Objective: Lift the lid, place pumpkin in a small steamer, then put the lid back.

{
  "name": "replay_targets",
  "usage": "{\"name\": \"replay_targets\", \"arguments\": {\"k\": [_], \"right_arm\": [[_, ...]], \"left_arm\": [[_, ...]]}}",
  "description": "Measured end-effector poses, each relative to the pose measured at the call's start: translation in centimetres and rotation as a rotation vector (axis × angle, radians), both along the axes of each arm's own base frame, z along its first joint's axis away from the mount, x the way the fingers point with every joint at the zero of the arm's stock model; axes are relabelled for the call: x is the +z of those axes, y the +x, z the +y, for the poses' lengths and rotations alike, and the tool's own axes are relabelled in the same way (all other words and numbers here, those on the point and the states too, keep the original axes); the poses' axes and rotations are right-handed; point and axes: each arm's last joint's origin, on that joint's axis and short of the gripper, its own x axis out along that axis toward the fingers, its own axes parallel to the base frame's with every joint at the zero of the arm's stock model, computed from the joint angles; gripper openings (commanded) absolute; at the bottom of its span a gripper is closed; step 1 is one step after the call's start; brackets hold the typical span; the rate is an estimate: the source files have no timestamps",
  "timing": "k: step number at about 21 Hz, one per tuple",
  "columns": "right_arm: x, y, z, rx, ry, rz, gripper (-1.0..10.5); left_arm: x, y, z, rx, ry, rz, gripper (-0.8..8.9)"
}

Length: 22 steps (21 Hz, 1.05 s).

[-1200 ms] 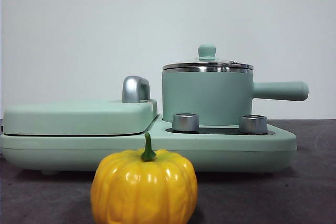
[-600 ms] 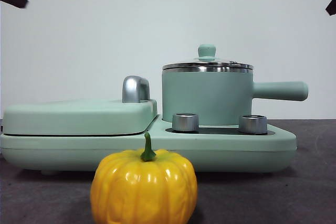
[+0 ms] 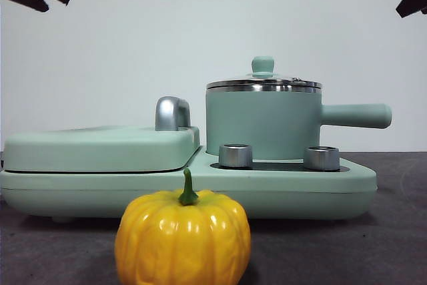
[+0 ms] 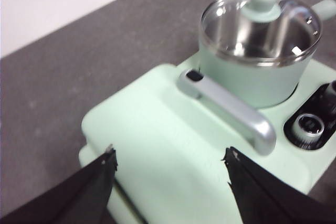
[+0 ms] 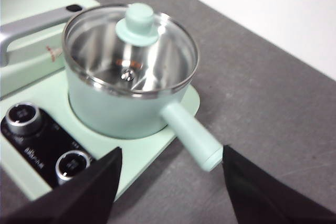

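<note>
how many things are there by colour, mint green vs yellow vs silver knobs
mint green: 3 (small steamer, its lid's knob, griddle cover)
yellow: 1 (pumpkin)
silver knobs: 2 (left knob, right knob)
total: 6

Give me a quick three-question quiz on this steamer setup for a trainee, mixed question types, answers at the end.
1. True or false: the lid sits on the steamer.
2. Where is the pumpkin? A: inside the steamer. B: on the table in front of the cooker. C: held by a gripper.
3. Fill in: the left gripper and right gripper both have their jaws ____ and hold nothing.

Key: 1 true. 2 B. 3 open.
</note>
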Motion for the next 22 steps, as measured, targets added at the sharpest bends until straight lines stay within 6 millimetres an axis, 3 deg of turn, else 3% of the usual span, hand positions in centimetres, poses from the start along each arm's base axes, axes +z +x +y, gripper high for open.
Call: {"name": "replay_targets", "arguments": {"k": [10, 22], "right_arm": [[1.3, 0.4, 0.1, -0.026, 0.099, -0.103, 3.1], [1.9, 0.6, 0.1, -0.045, 0.176, -0.128, 3.1]], "left_arm": [[0.8, 1.2, -2.7, -0.089, -0.096, -0.104, 3.42], [-1.3, 5.1, -8.0, -0.183, -0.231, -0.09, 3.39]]}}
